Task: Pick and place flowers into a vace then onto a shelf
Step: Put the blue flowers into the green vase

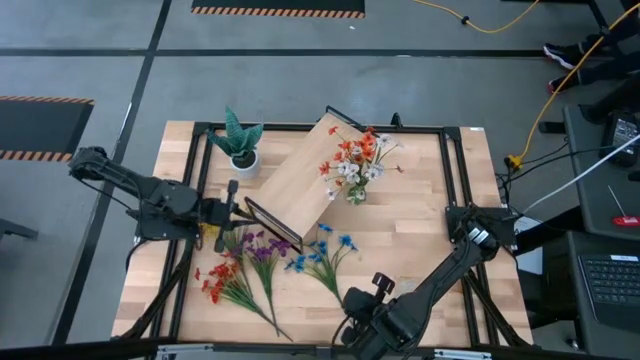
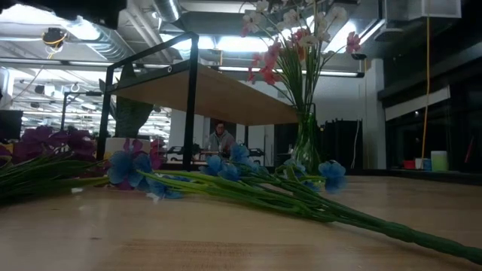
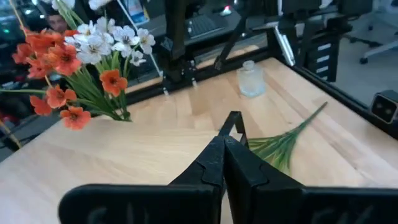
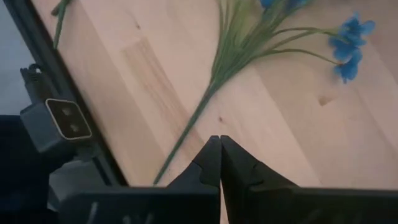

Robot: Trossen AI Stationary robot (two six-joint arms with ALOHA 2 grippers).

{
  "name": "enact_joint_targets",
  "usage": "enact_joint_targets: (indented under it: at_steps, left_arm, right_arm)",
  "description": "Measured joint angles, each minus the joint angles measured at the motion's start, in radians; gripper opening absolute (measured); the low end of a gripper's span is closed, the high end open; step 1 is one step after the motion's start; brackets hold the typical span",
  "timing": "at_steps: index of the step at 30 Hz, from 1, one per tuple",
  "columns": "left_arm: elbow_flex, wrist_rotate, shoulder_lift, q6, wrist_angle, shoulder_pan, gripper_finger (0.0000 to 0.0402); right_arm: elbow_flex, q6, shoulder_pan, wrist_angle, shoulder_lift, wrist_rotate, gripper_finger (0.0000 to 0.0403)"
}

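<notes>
Pale wooden tabletop [image 1: 420, 240] fills my overhead feed: the small green translucent vase [image 1: 357, 193], holding red and white artificial sprigs [image 1: 355, 160], stands just beside the long light-wood shelf with black frame [image 1: 300, 178]. Red, purple and blue loose sprigs [image 1: 268, 262] lie near the front edge. My left gripper [image 1: 233, 212] and right gripper [image 1: 372, 290] both hover pinched closed, empty.
</notes>
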Motion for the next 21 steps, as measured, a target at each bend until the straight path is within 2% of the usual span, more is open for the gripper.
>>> enact_joint_targets:
  at_steps: [5,8,15,21]
  left_arm:
    - [-0.060,-0.068,-0.100,0.031,0.041,-0.014,0.0003]
    - [-0.068,-0.115,-0.148,-0.013,0.055,-0.014,0.0003]
    - [-0.072,-0.067,-0.170,-0.063,0.051,-0.014,0.0003]
    - [-0.072,-0.062,-0.167,-0.066,0.051,-0.014,0.0003]
  right_arm:
    - [-0.006,-0.001,-0.006,0.001,0.023,0.021,0.0014]
    - [-0.006,-0.003,-0.017,0.026,0.039,0.021,0.0026]
    - [-0.008,-0.023,-0.044,0.185,0.066,0.022,0.0084]
    - [-0.008,-0.022,-0.080,0.209,0.090,-0.022,0.0151]
